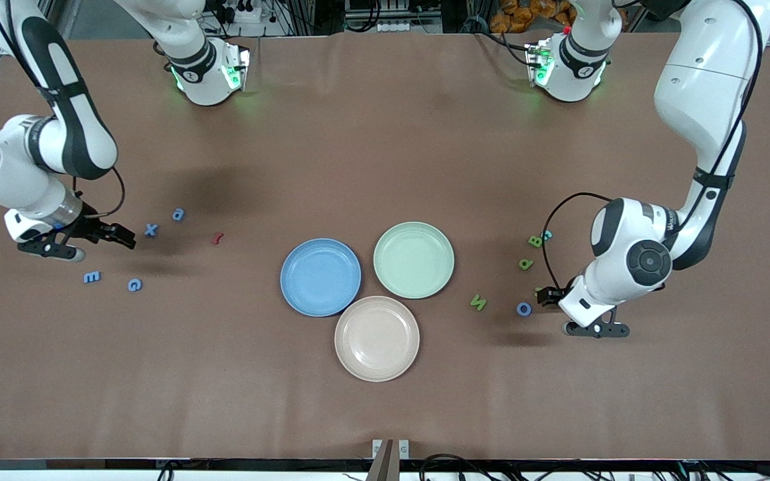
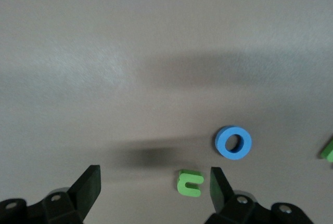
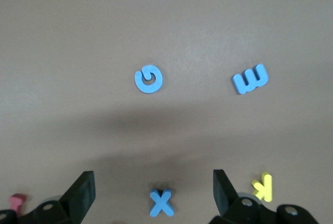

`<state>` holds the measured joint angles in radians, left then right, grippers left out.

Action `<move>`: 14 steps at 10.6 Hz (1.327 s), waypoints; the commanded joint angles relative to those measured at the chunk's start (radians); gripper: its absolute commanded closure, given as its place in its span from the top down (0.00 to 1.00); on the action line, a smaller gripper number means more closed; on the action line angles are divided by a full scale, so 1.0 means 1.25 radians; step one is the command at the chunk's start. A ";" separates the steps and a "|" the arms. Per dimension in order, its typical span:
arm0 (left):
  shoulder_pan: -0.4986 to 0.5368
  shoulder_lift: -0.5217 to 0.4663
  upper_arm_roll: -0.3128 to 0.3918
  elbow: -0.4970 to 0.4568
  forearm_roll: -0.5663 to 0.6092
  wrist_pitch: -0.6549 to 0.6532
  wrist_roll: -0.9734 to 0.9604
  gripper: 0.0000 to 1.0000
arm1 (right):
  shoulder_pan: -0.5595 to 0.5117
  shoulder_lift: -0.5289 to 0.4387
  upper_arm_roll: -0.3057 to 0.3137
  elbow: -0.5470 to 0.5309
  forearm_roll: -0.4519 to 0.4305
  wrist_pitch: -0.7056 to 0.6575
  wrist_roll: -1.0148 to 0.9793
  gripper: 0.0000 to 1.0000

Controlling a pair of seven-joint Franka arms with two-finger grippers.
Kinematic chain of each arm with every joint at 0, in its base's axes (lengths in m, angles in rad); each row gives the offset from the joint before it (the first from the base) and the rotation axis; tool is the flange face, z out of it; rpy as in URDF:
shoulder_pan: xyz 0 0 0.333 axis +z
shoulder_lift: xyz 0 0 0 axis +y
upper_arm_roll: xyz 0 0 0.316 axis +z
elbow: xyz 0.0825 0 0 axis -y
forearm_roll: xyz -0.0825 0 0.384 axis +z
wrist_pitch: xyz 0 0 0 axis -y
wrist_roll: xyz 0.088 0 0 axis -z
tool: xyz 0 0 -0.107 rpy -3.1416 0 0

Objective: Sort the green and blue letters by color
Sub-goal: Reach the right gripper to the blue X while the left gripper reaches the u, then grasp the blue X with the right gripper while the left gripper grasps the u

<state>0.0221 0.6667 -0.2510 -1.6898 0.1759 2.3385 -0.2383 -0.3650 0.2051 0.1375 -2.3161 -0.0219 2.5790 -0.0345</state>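
Four small chunky light blue letters in the middle band of the front view, toward the right arm's end of the brown tabletop (image 1: 385,133): light blue X (image 1: 151,230), light blue a (image 1: 178,214) just above it in the frame, light blue m (image 1: 92,276) and light blue G (image 1: 134,284) lower in the frame, nearer the front camera. Light blue ring-shaped o (image 1: 524,308) toward the left arm's end. Around it the olive green letters: green B (image 1: 536,240) highest in the frame, green P (image 1: 526,264) below it, green N (image 1: 478,302) beside the o toward the plates, green u (image 1: 540,291) partly hidden by the left pincer (image 1: 547,296). All flat on the tabletop, none on a plate.

Right pincer (image 1: 129,238) spread apart, well above the tabletop just beside the X; in the right wrist view, X (image 3: 162,202) at the bottom of the frame between the two black fingers (image 3: 83,193), G (image 3: 149,79) and m (image 3: 250,78) higher up. Left pincer spread apart too, over the u (image 2: 190,182), which sits close to one finger (image 2: 218,185) in the left wrist view, o (image 2: 233,142) just outside.

Small dark red letter (image 1: 217,238) near the X, toward the plates. Small yellow k (image 3: 262,186) at the lower edge of the right wrist view.

At frame centre, three round plates touching: blue plate (image 1: 320,276), pale green plate (image 1: 414,260), beige plate (image 1: 377,338) lowest.
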 commanded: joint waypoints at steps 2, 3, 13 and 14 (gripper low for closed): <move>-0.002 -0.019 0.001 -0.085 0.029 0.074 -0.019 0.90 | -0.029 0.006 0.010 -0.095 -0.001 0.099 -0.009 1.00; -0.004 -0.019 0.002 -0.092 0.030 0.088 -0.018 0.90 | -0.033 0.020 0.010 -0.112 -0.001 0.132 -0.009 1.00; -0.015 -0.003 0.000 -0.101 0.089 0.117 -0.034 0.81 | -0.033 0.057 0.009 -0.176 0.002 0.165 0.001 0.74; -0.016 -0.002 0.000 -0.101 0.089 0.118 -0.034 0.79 | -0.033 0.058 0.009 -0.178 0.002 0.167 0.001 0.68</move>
<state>0.0065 0.6684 -0.2515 -1.8011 0.2553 2.4649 -0.2408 -0.3973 0.2884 0.1392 -2.5109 -0.0217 2.7668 -0.0343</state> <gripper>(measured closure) 0.189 0.141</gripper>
